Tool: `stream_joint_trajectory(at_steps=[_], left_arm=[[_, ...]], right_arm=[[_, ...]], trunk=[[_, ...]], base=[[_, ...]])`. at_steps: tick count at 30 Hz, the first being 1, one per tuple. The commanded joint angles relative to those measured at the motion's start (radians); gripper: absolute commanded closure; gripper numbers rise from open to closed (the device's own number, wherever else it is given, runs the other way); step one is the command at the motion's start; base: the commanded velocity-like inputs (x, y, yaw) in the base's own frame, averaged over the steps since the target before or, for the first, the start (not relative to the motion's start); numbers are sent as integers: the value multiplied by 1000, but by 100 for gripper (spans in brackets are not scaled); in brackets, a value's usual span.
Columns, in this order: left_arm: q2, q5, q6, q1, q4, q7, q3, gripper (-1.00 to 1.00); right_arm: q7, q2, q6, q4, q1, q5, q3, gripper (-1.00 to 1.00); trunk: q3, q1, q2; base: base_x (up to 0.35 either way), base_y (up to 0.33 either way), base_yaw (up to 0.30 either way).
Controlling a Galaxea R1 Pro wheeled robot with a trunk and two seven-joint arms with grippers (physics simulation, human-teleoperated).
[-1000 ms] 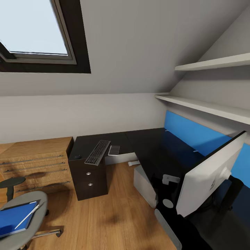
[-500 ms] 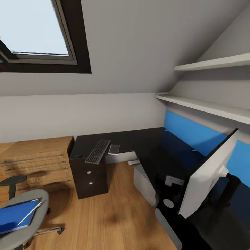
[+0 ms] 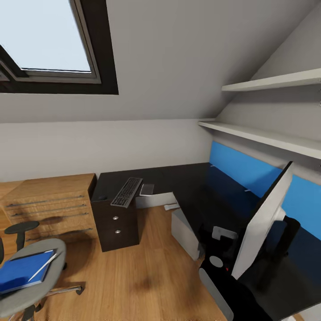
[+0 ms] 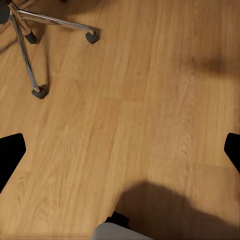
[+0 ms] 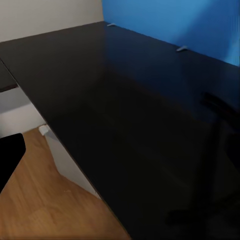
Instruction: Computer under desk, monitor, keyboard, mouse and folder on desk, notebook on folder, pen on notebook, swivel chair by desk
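Note:
The black L-shaped desk fills the room's corner. On its left wing lie the keyboard, the dark grey notebook beside it, and the small black mouse at the left end. The monitor stands close at the right, its pale back toward me. The grey computer sits on the floor under the desk. The swivel chair carries the blue folder with the white pen on it. My left gripper hangs open over bare floor by the chair's chrome base. My right gripper hovers over the desk, open.
A light wooden dresser stands left of the desk's black drawer unit. A long blue wall panel and two white shelves run above the desk. A small white object lies on the floor under the desk.
The whole picture has shifted, so the camera has moved. The monitor's edge now sits further left in the picture. Nothing has been taken hold of or let go.

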Motion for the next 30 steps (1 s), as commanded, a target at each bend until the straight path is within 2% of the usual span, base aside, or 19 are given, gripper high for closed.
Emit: stream_joint_trajectory(at_steps=[1,7,19,24,27,28,30], left_arm=[[1,11,-5,0,-2,5,-6,-100],[1,11,-5,0,-2,5,-6,-100],[1,11,-5,0,-2,5,-6,-100],[1,11,-5,0,-2,5,-6,-100],[1,11,-5,0,-2,5,-6,-100],[1,11,-5,0,-2,5,-6,-100],[0,11,-5,0,-2,5,-6,-100]], right_arm=[[-7,-1,7,-2,-1,-3,3,-100],[-7,-1,7,-2,-1,-3,3,-100],[-4,-2,7,-3,-1,-3,6,-100],[6,-2,6,-5,-1,0,62,-100],[7,-2,5,-8,-1,3,122,-100],[8,-3,5,-9,-1,5,163,-100],[8,-3,3,-10,-1,9,218,-100]], trunk=[[-2,0,-2],[-2,0,-2],[-2,0,-2],[-2,0,-2],[-2,0,-2],[-2,0,-2],[-2,0,-2]], base=[[-126,-95,0],[-176,-151,0],[-16,-14,0],[-176,0,0],[-243,0,0],[-263,0,0],[-294,0,0]])
